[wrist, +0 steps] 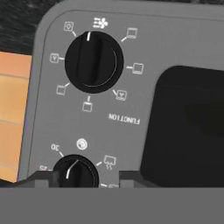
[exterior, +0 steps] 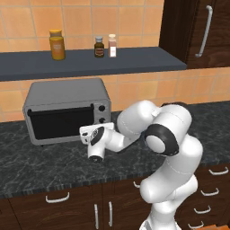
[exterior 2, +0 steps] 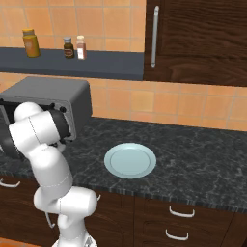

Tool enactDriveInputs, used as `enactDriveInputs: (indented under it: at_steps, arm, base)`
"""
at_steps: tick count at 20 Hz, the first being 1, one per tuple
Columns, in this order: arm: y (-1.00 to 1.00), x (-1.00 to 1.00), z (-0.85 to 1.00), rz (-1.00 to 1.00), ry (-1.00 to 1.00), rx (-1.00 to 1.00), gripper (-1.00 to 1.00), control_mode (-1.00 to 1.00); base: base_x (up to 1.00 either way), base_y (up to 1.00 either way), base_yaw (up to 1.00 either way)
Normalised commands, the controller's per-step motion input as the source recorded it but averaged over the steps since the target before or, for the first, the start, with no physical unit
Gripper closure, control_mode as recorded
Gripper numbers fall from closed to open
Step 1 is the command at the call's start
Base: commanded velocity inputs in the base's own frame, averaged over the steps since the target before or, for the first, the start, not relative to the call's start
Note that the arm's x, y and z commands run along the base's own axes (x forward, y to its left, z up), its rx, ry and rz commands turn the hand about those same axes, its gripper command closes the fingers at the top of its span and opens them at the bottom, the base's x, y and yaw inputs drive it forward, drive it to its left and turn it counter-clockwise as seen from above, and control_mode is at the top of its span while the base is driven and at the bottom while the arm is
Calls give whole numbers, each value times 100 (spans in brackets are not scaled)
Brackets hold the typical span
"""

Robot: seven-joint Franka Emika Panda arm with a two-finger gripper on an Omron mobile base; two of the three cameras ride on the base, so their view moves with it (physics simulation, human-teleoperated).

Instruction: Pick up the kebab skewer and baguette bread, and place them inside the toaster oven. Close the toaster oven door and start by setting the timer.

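Observation:
The silver-grey toaster oven (exterior: 67, 96) (exterior 2: 53, 94) stands on the dark counter at the left. Its door (exterior: 60, 122), a dark glass pane, is closed. My gripper (exterior: 86, 134) is pressed up to the oven's right front panel. In the hand view, which is rolled upside down, my gripper (wrist: 87, 177) is open, its two tips flanking the timer knob (wrist: 75, 171). The left tip sits at the knob's edge and a small gap shows on the right. The function knob (wrist: 93, 61) is further down the panel. The kebab skewer and baguette bread are out of view.
An empty pale round plate (exterior 2: 130, 160) lies on the counter to the right of the oven. Above the oven a dark shelf (exterior: 134, 60) carries an orange jar (exterior: 57, 44) and two small bottles (exterior: 99, 46). A dark wooden cabinet (exterior: 206, 31) hangs at the upper right.

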Motion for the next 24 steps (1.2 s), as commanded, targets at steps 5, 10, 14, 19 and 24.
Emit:
enactDriveInputs:
  at_steps: [5,10,14,19,24]
  arm:
    - [-15,22,0,1,-6,0,100,-100]
    - [-32,8,8,1,-4,0,100,-100]
    - [-30,12,11,0,-2,0,100,-100]
    - [-28,6,11,0,0,0,100,-100]
    - [-28,0,10,0,0,0,100,-100]
  base:
    - [0,0,0]
    - [0,0,0]
    - [0,0,0]
    - [0,0,0]
    - [0,0,0]
